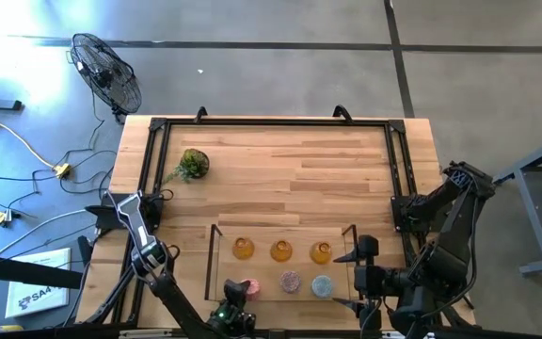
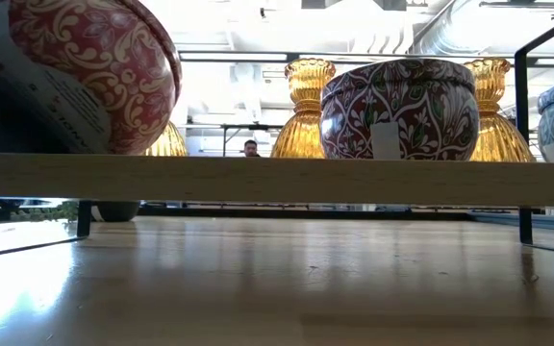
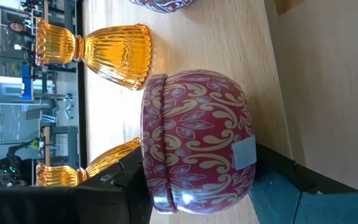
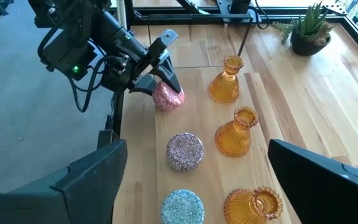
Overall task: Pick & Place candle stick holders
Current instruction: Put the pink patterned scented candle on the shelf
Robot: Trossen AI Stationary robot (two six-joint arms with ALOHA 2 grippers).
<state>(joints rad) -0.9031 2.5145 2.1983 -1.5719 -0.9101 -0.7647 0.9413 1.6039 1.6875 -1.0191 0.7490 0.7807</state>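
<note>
1. At the table's near edge: left gripper (image 4: 160,78) clamped around the pink holder (image 1: 242,288); right gripper (image 1: 346,282) spread wide, empty, just beside the blue holder (image 1: 322,285).
2. Between them: mauve holder (image 1: 291,282); behind, 3 amber holders (image 1: 281,250) in a row. All 6 apparently unplaced.
3. Farther: bare wooden tabletop (image 1: 327,169), small potted plant (image 1: 193,164); floor fan (image 1: 107,73) beyond.

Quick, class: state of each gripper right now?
Left gripper: closed on the pink holder.
Right gripper: open, holding nothing.
</note>
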